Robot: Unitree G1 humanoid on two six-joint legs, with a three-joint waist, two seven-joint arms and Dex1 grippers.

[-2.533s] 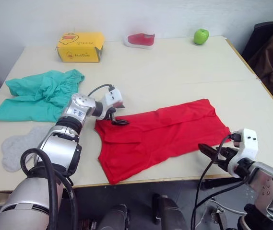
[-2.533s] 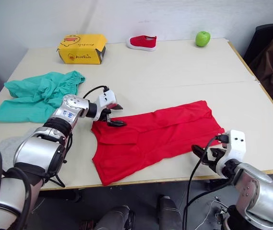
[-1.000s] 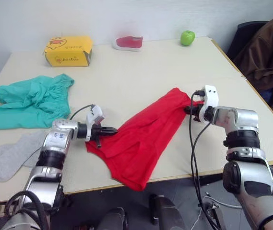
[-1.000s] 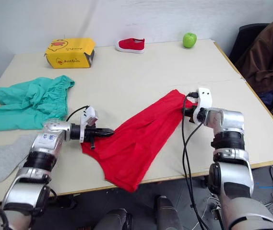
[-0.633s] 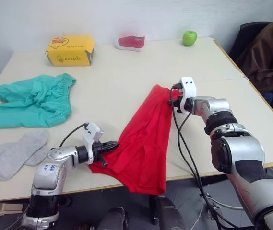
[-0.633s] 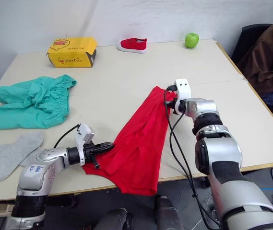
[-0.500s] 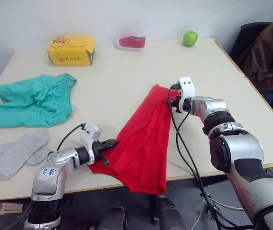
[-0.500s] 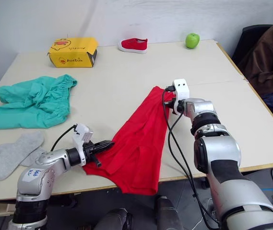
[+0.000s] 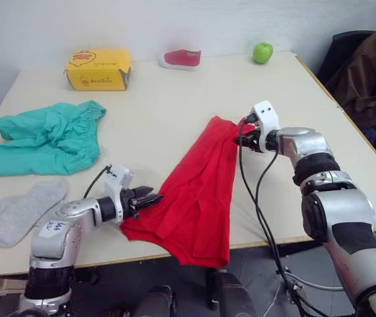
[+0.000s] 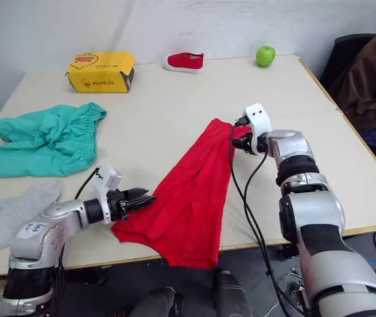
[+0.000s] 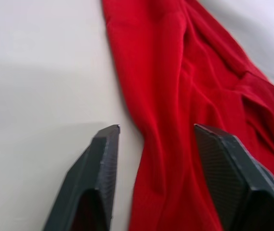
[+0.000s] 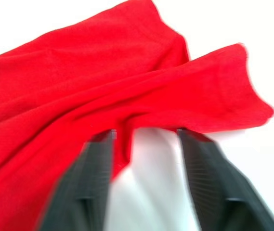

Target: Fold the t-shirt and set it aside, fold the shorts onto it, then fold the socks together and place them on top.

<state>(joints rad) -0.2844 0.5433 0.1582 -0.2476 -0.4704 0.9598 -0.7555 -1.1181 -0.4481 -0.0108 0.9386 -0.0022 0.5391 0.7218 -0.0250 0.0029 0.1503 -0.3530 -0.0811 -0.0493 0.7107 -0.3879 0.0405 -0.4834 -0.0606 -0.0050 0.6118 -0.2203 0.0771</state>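
One t-shirt [image 9: 197,191], one shorts [image 9: 45,135], seemingly two socks [image 9: 22,210]

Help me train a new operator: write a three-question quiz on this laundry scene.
1. True or false: the t-shirt lies wholly on the table.
2. Which lies closest to the socks? A) the shorts B) the apple C) the yellow box
3. Fill in: the fingers of the left end effector and the right end effector are both ____ (open or shut).

Key: 1 false, one end of it hangs over the table's near edge; 2 A; 3 open.
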